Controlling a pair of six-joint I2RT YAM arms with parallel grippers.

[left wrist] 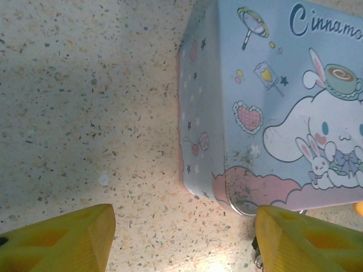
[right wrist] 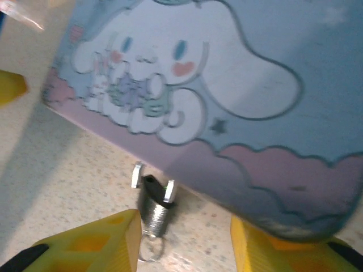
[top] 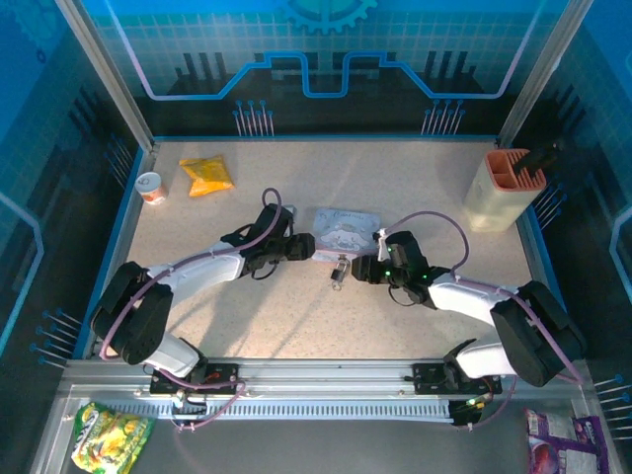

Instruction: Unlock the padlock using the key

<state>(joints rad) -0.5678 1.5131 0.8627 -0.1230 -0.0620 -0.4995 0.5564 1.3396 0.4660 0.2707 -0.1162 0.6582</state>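
Stretching inward, right jaws gape before the padlock (right wrist: 151,187).

Tin (top: 344,232): lies flat at the middle of the surface (top: 247,316).
Padlock (top: 339,269): on the surface at the tin's 6 o'clock, just beside its near edge.
Left hand (top: 308,245): at the tin's 9 o'clock, just beside its wall.
Right hand (top: 357,267): at the padlock's 3 o'clock, close by.
Pouch (top: 206,175): at the tin's 10 o'clock, well apart.
Cup (top: 150,187): at the pouch's 9 o'clock, by the surface's left edge.
Tub (top: 504,188): at the tin's 2 o'clock, near the right edge.
Snack bag (top: 109,434): off the surface, at the tin's 7 o'clock, on the near side of the rail.
Packet (top: 558,444): off the surface, at the tin's 5 o'clock.
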